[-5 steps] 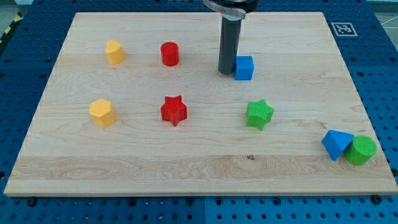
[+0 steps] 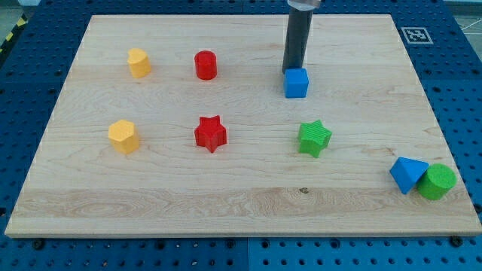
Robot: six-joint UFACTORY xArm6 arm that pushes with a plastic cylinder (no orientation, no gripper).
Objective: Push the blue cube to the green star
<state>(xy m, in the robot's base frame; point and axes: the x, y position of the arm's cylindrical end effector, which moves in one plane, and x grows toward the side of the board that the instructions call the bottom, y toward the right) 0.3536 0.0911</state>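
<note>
Rod-ended and jawless, my tip (image 2: 295,70) stands at the far edge of the blue cube (image 2: 296,83), seemingly touching it and holding nothing. Bare wooden board (image 2: 241,199) lies open between the cube and the green star (image 2: 314,138), near and slightly right of it. At the right near corner a blue wedge-like block (image 2: 407,174) touches a green cylinder (image 2: 437,182).

Blue cube (image 2: 296,83) sits upright near the view's top — green star (image 2: 314,138) lies just below it, apart.
</note>
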